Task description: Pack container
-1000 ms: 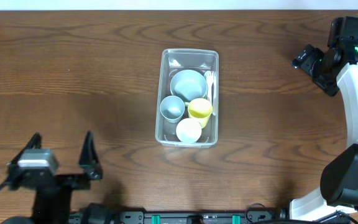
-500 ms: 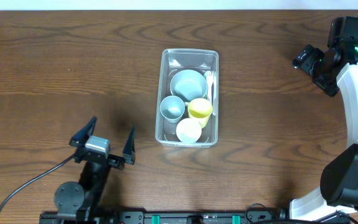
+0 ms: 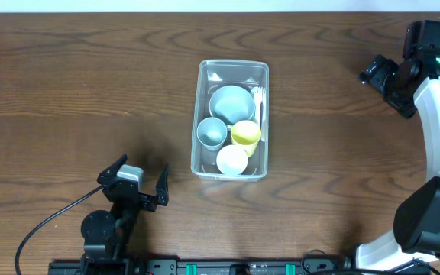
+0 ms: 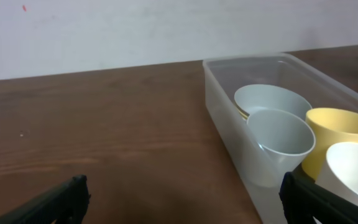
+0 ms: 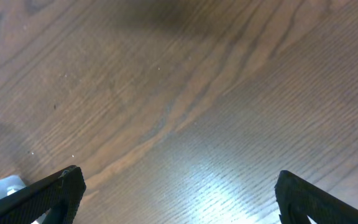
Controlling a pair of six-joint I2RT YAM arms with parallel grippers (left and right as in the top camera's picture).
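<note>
The clear plastic container (image 3: 232,70) stands upright at the table's middle. It holds a blue-grey bowl (image 3: 231,103), a blue-grey cup (image 3: 211,132), a yellow cup (image 3: 246,134), a white cup (image 3: 232,160) and a white fork (image 3: 258,99). In the left wrist view the container (image 4: 229,118) is at the right with the bowl (image 4: 272,99) and cups inside. My left gripper (image 3: 137,183) is open and empty, low at the front left, apart from the container. My right gripper (image 3: 379,75) is open and empty at the far right, over bare wood (image 5: 179,124).
The wooden table (image 3: 90,92) runs wide to the left and right of the container. The right arm's white base (image 3: 434,137) stands at the right edge. A black cable (image 3: 44,229) trails from the left arm at the front.
My left arm has swung right from the front left corner towards the container and turned, staying open and empty. The right arm and the container's contents have not moved.
</note>
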